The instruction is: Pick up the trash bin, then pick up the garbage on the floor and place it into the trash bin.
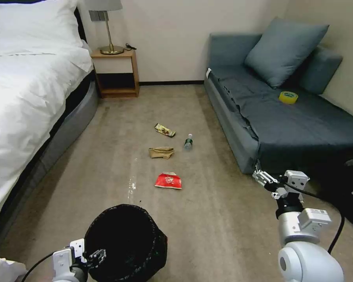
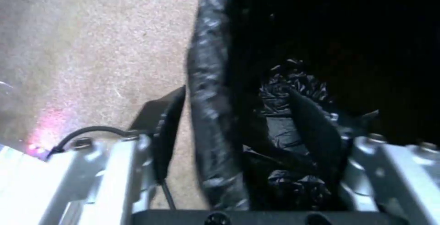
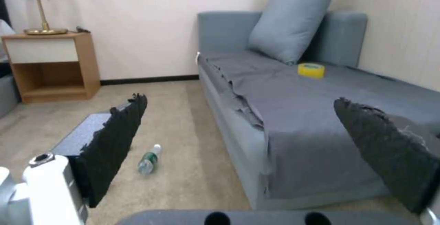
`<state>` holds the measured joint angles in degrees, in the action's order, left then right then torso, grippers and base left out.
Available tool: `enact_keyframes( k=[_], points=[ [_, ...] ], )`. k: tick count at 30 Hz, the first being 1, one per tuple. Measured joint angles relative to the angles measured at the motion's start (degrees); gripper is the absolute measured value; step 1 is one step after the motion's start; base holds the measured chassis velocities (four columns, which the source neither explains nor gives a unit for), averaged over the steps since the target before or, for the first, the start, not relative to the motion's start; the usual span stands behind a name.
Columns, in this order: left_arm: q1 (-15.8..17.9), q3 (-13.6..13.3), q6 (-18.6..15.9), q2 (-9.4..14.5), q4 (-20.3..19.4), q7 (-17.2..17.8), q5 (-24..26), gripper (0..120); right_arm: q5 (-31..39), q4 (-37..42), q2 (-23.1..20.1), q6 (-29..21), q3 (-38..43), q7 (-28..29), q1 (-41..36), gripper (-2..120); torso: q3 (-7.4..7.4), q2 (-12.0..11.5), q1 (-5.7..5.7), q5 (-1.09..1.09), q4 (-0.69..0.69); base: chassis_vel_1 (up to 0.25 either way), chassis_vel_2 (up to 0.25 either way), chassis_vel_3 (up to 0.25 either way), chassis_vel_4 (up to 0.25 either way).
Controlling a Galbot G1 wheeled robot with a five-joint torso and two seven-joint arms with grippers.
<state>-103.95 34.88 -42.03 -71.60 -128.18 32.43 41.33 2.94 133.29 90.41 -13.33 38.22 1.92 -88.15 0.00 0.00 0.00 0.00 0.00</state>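
Your left gripper (image 1: 95,256) is at the near rim of the trash bin (image 1: 125,241), low in front of you. In the left wrist view one finger (image 2: 167,128) stands outside the bag-lined wall (image 2: 211,121) and the other inside, but you cannot tell if they press it. Your right gripper (image 1: 261,177) hangs with its jaws wide apart, near the corner of the grey sofa (image 1: 286,125). The garbage lies on the carpet ahead: red snack packet (image 1: 168,181), brown paper bag (image 1: 161,152), small bottle (image 1: 188,141) and candy wrapper (image 1: 164,130), all apart from each other.
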Motion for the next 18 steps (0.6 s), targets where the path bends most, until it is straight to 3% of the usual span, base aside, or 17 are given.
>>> enact_keyframes(
  k=[14,18],
  points=[
    [0.6,-0.2,0.2,-0.5,0.7,0.0,0.9,9,-0.2,0.0,-0.2,0.6,0.0,0.0,-0.4,100,-0.01,0.0,0.0,0.02,0.02,0.0,0.0,0.0,0.0],
    [0.6,-0.3,0.2,-0.7,0.5,-0.2,1.1,5,-0.1,0.1,-0.3,1.4,-0.1,0.0,-0.6,100,0.0,0.0,0.0,0.0,0.0,0.0,0.0,0.0,0.0]
  ],
)
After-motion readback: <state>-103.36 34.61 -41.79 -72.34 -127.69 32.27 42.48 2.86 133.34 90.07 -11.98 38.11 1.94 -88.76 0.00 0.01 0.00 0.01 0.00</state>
